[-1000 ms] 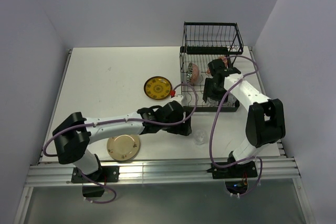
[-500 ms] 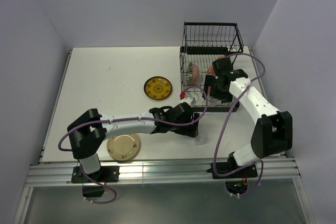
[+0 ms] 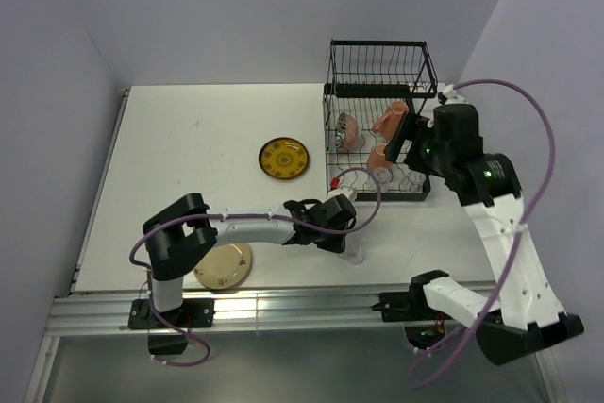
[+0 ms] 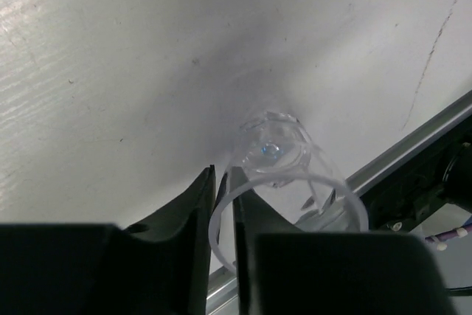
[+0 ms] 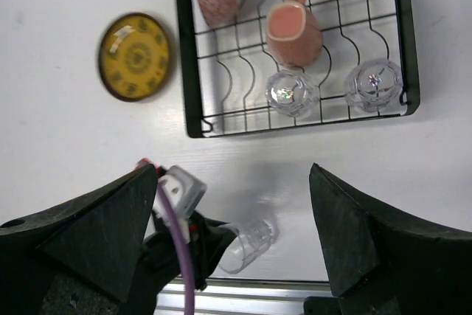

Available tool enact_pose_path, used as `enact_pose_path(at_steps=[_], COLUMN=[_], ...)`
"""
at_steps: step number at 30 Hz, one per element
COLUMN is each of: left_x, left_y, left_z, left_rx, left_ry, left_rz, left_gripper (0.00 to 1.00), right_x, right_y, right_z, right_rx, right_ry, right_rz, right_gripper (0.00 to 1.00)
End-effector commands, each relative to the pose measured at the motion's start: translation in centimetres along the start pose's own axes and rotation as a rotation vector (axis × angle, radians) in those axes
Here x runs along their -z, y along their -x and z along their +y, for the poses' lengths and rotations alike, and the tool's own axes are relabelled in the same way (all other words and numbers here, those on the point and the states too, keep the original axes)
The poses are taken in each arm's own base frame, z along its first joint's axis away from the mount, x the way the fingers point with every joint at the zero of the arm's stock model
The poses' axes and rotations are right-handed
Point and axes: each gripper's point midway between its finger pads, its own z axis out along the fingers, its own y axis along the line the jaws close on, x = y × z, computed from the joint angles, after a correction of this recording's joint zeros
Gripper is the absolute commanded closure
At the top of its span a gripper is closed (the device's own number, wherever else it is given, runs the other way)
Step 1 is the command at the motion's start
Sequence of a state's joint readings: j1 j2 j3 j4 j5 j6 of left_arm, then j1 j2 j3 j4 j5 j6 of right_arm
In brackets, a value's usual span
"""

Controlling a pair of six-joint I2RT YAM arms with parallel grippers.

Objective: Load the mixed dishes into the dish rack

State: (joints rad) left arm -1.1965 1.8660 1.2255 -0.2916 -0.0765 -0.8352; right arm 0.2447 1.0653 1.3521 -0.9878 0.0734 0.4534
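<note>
— Two arms are to be described; how is the left one held?

— It is stretched low and long across the table [image 3: 189, 139] toward the right, and the left gripper [image 4: 221, 182] is set down close to the near edge. The rim of a clear glass [image 4: 287, 182] is clamped between its fingers [image 4: 193, 212], one placed inside the wall and one outside. The glass is tipped over, with its mouth turned toward the wrist camera.

— And the right one?

— It is held high above the dish rack [image 3: 377, 41]. The right gripper [image 5: 230, 178] is spread wide, and nothing is held between its fingers.

— What is loaded in the rack?

— On the slotted lower level, two glasses [image 5: 292, 94] are set side by side along the near edge. Just behind them an orange mug [image 5: 293, 31] is laid, and a second mug [image 3: 391, 118] is seen farther back. At the left of that level a rounded pinkish dish [image 3: 346, 129] is stood on edge; whether it is the bowl cannot be told.

— What is found on the table itself?

— A yellow plate [image 3: 284, 158] is laid flat to the left of the rack, apart from it. A tan plate [image 3: 223, 264] is laid flat near the front edge, beside the left arm's base.
</note>
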Motion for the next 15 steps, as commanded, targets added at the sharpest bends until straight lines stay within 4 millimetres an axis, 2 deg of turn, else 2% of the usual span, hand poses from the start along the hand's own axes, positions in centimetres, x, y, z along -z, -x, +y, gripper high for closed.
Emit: enact_pose_path(at_steps=[1, 2, 3, 4, 6, 7, 8, 9, 10, 11, 12, 13, 14, 15], left_x=[0.7, 1.2, 2.6, 3.4, 6.9, 7.9, 11.1, 12.3, 13.8, 17.2, 18.7, 19.5, 22.2, 22.8], left_y=[0.2, 0.4, 0.8, 1.0, 2.4, 2.3, 3.6, 4.3, 4.5, 5.7, 6.2, 7.6, 7.3, 8.0], left_z=[-0.5, -0.5, -0.7, -0.7, -1.7, -1.4, -2.4, -1.8, -2.4, -3.1, -3.3, -2.2, -3.1, -2.1], left_rx=[0.008, 0.008, 0.009, 0.007, 0.016, 0.022, 0.030, 0.044, 0.051, 0.067, 0.095, 0.137, 0.126, 0.170], left_ry=[-0.023, -0.022, -0.026, -0.030, -0.087, -0.095, -0.162, -0.188, -0.260, -0.360, -0.426, -0.473, -0.597, -0.625], left_rz=[-0.023, -0.028, -0.039, -0.046, -0.099, -0.106, -0.163, -0.192, -0.190, -0.241, -0.252, -0.289, -0.270, -0.278], left_gripper=[0.81, 0.86, 0.89, 0.92, 1.00, 1.00, 1.00, 1.00, 1.00, 1.00, 1.00, 1.00, 1.00, 1.00], right_x=[3.3, 4.0, 4.3, 4.1, 4.8, 4.8, 4.8, 5.2, 4.5, 4.9, 4.9, 5.0, 5.5, 5.8], right_y=[0.2, 0.1, -0.4, -1.1, -2.3, -3.6, -4.4, -5.6, -6.8, -7.6, -8.1, -9.2, -9.6, -9.8], right_z=[0.3, 0.4, 0.8, 0.8, 1.5, 2.2, 2.7, 4.1, 4.6, 5.3, 5.9, 7.0, 7.6, 8.1], right_rx=[-0.023, -0.026, -0.033, -0.036, -0.045, -0.044, -0.049, -0.044, -0.043, -0.047, -0.047, -0.042, -0.057, -0.065], right_ry=[0.038, 0.059, 0.091, 0.100, 0.175, 0.239, 0.283, 0.383, 0.435, 0.493, 0.544, 0.644, 0.700, 0.744], right_rz=[-0.028, -0.041, -0.030, -0.018, -0.007, 0.015, 0.036, 0.085, 0.117, 0.131, 0.147, 0.184, 0.191, 0.197], right_gripper=[0.09, 0.09, 0.09, 0.09, 0.09, 0.09, 0.09, 0.09, 0.09, 0.08, 0.08, 0.07, 0.07, 0.05])
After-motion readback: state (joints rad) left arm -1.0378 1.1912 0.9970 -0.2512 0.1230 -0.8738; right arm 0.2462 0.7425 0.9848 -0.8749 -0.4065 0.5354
